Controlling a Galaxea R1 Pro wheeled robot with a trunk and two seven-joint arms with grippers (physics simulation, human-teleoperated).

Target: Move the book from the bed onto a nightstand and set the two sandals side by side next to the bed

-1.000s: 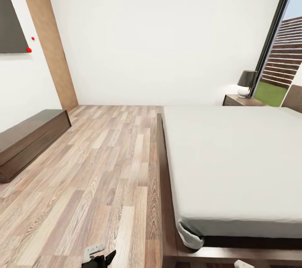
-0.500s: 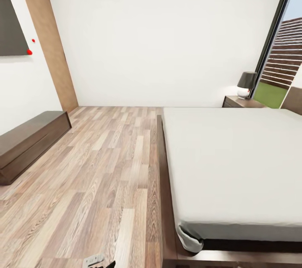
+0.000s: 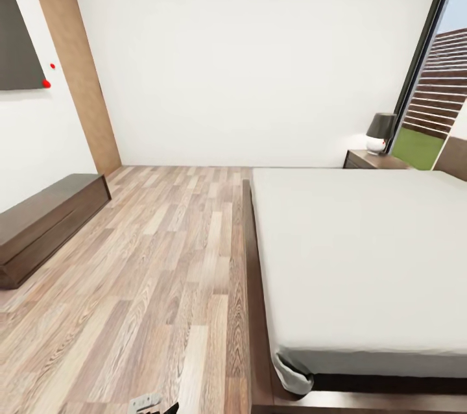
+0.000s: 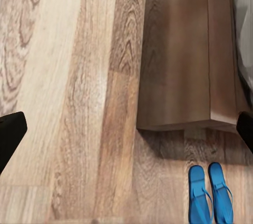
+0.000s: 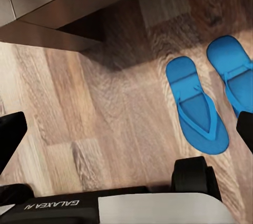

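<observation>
Camera tilted up slightly; bench (image 3: 45, 226) flanks bed (image 3: 363, 258).

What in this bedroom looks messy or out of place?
Little stands out. The two sandals lie neatly side by side on the wood floor near the bed's frame corner. The only untidy spot is the mattress cover bunched at the bed's near corner.
</observation>
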